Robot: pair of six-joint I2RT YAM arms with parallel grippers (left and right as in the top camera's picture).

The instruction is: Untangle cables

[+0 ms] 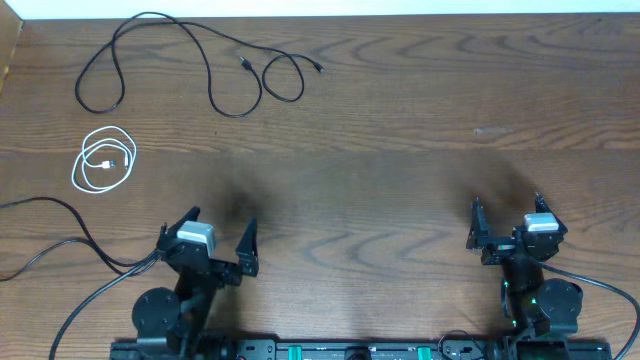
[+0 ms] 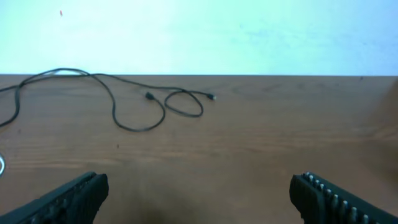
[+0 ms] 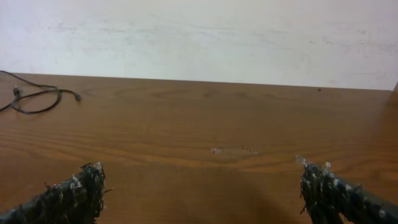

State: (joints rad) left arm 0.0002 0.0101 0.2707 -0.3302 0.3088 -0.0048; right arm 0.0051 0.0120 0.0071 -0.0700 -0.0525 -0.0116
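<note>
Black cable: far left of table, loosely looped (both plugs lying free).
White cable: coiled, apart from black cable.
Left gripper: jaws spread, holding nothing.
Right gripper: jaws spread, holding nothing.

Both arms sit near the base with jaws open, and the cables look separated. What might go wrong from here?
1. The black cable seems to loop across itself near its plugs; tugging one end may tighten that loop.
2. The white cable is coiled; a pinch by the left gripper may catch several turns.
3. The thick arm cord runs close to that coil and may snag.
</note>
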